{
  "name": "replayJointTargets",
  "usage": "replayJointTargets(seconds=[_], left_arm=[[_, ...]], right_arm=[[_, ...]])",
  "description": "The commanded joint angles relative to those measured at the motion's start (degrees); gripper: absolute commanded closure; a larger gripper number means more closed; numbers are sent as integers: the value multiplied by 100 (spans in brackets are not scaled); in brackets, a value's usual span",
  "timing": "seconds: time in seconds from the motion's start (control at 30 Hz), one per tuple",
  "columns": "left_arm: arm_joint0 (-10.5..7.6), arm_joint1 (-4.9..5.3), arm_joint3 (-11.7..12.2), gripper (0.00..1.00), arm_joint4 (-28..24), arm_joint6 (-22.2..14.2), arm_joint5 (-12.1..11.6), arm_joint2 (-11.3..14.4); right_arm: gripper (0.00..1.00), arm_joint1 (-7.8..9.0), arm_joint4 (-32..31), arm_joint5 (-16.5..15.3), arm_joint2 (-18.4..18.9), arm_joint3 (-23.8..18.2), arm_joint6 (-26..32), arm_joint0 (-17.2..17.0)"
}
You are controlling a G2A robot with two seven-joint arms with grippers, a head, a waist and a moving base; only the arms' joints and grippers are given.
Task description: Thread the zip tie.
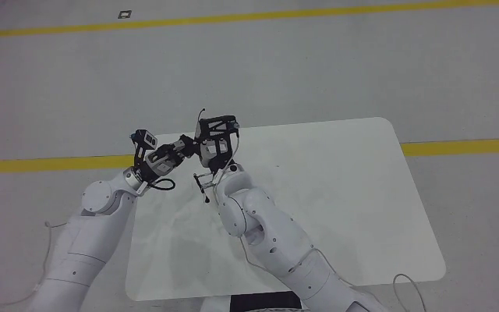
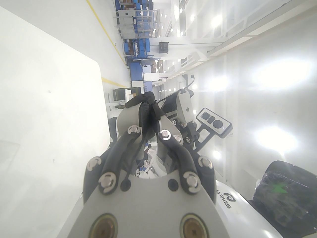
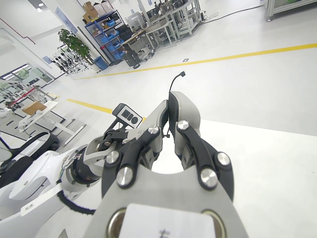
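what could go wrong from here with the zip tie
The zip tie sticks out of the right gripper thin and bent, so its head may drift off aim. The left gripper is shut and close by; the two could bump. Both hang near the table edge, so a dropped tie might reach the floor.

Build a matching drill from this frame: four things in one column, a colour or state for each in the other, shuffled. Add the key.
Column A
1. zip tie
2. table
3. floor line
4. right gripper

Column B
a. yellow, straight
b. shut on the zip tie
c. white, rounded corners
d. black, thin, one end poking out past the fingers

Pairs: 1-d, 2-c, 3-a, 4-b
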Motion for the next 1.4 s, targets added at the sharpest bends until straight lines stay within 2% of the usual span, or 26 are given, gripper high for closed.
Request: replayJointTargets(seconds=[0.0, 1.37], left_arm=[[0, 0, 0, 100, 0, 0, 0, 0], [0, 0, 0, 100, 0, 0, 0, 0]], right_arm=[[100, -5, 4, 5, -5, 19, -6, 9], [100, -14, 18, 55, 19, 46, -38, 19]])
